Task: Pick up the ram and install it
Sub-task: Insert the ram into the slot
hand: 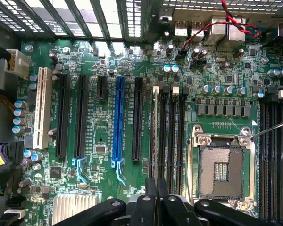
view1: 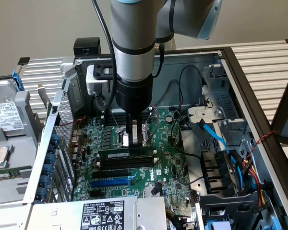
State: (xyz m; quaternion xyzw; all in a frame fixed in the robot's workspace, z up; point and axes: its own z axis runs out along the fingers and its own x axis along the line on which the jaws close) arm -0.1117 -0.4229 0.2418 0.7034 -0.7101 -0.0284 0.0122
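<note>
Your end effector (view1: 134, 138) is clenched on the ram (view1: 122, 153), gripping its top edge near the middle. The green stick stands on edge across the motherboard (view1: 170, 163), in line with the memory slot (hand: 155, 141) closest to the black expansion slots. In the wrist view the ram appears edge-on as a thin line along that slot, with the white end clip (hand: 155, 88) at its far end. You cannot tell from either view whether the contacts are fully down or whether the clip has closed. The main risk, as I judge it, is uneven seating: the grip is central, so one end could sink while the other rides high, and more force would then bend the stick or flex the board. A slight sideways offset could land the edge on the slot wall or push it toward the neighbouring slots (hand: 174, 136), which lie just beside it. If the notch is not matched to the slot key, pressing could damage both. Watch the open CPU socket (hand: 221, 167) too. It lies near the slots, and a slip or dropped stick could reach its exposed contacts.
</note>
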